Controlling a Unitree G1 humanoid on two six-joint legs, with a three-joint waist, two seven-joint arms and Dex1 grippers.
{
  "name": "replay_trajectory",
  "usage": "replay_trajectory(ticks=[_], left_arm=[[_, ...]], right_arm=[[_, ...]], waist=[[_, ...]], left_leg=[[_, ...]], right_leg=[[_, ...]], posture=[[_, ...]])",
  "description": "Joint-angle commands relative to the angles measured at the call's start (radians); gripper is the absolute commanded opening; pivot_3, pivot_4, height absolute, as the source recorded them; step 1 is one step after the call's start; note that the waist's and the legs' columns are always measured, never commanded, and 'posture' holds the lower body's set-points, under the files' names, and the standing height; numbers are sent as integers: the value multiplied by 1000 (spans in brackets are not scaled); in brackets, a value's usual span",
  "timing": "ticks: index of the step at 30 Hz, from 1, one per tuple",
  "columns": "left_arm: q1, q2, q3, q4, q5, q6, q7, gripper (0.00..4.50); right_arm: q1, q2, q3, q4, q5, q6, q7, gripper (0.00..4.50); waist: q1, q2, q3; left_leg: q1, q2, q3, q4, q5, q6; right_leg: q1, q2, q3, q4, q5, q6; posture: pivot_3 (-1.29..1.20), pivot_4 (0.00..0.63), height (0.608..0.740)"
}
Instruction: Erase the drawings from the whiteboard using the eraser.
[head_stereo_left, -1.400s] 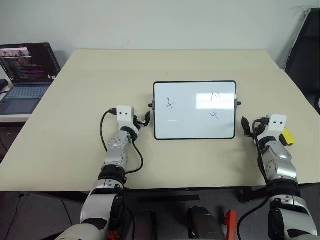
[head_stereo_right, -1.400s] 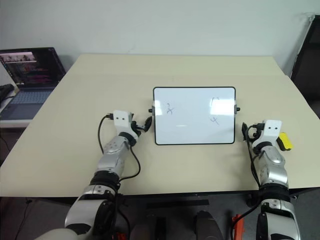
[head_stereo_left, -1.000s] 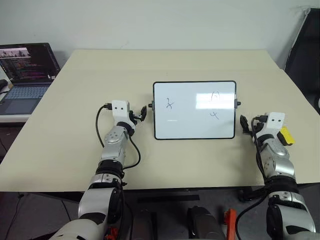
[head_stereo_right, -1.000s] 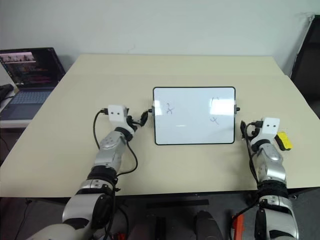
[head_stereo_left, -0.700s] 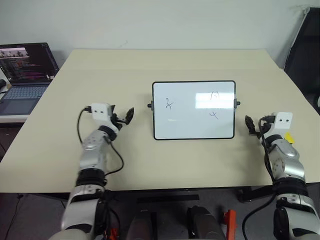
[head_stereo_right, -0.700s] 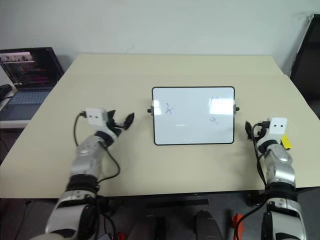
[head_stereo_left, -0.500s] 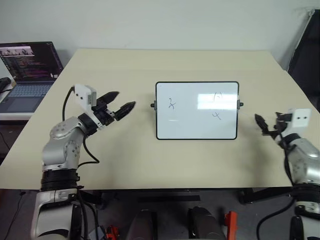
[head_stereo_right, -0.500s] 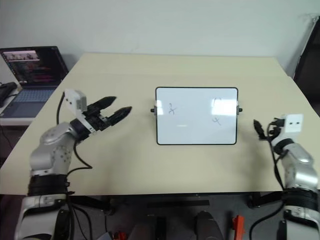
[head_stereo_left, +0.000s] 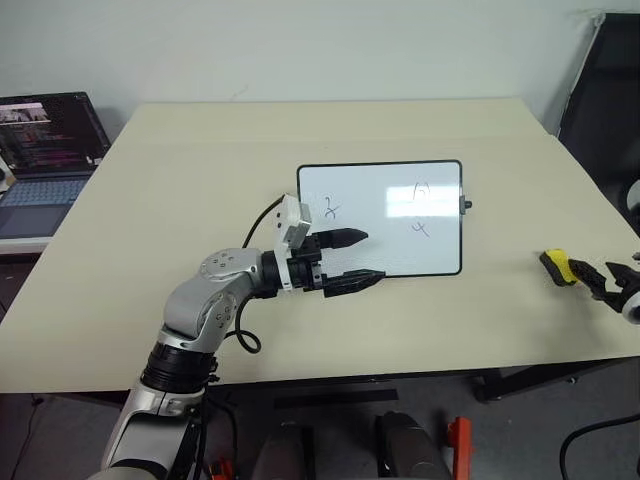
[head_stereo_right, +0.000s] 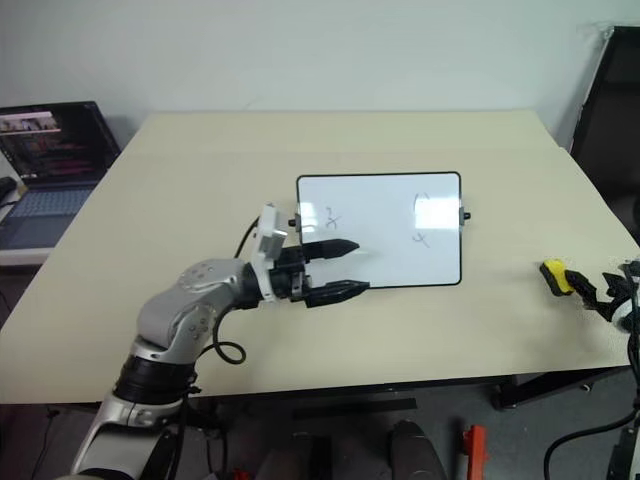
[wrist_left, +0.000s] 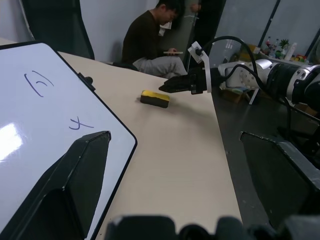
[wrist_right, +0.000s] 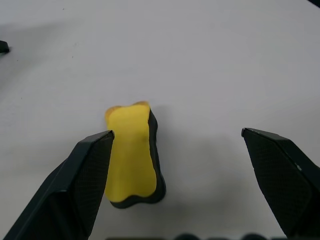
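Observation:
The whiteboard (head_stereo_left: 380, 250) stands tilted in the middle of the table, with three small blue drawings (head_stereo_left: 332, 209) on it; two of these drawings (wrist_left: 55, 102) also appear in the left wrist view. My left gripper (head_stereo_left: 372, 256) hovers open over the board's near left part, pointing right and holding nothing. The yellow eraser (head_stereo_left: 558, 266) lies on the table, right of the board. Just right of the eraser (wrist_right: 131, 157), my right gripper (wrist_right: 176, 132) stands open, with one finger (wrist_right: 87, 175) beside the block. Nothing is held there either.
An open laptop (head_stereo_left: 40, 150) sits on a side desk at the far left. A dark chair (head_stereo_left: 600, 90) stands beyond the table's right corner. A seated person (wrist_left: 150, 42) appears past the table's right side. The table's near edge (head_stereo_left: 400, 372) runs close below both grippers.
My left arm swung from left of the board to over its near left part and turned rightward. My right arm drew right and back, uncovering the eraser. The camera shifted too.

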Motion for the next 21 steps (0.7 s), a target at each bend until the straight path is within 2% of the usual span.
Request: replay_trajectory(ticks=[1,11,21], left_arm=[[8,0,-2,-38,8,-3,1,4500],[1,3,0,-48,25,7,11,4500],[6,20,16,-50,44,9,26,4500]], right_arm=[[-13,-9,4,4,-5,-49,38,4478],[-35,57,8,49,-2,-113,29,4478],[-82,71,35,110,-29,-144,-1,4478]], waist=[[0,0,0],[1,0,0],[1,0,0]], left_leg=[[0,0,0,0,0,0],[0,0,0,0,0,0],[0,0,0,0,0,0]], right_leg=[[0,0,0,0,0,1],[0,0,0,0,0,1],[0,0,0,0,0,1]], posture=[[0,150,740],[0,150,740],[0,150,740]])
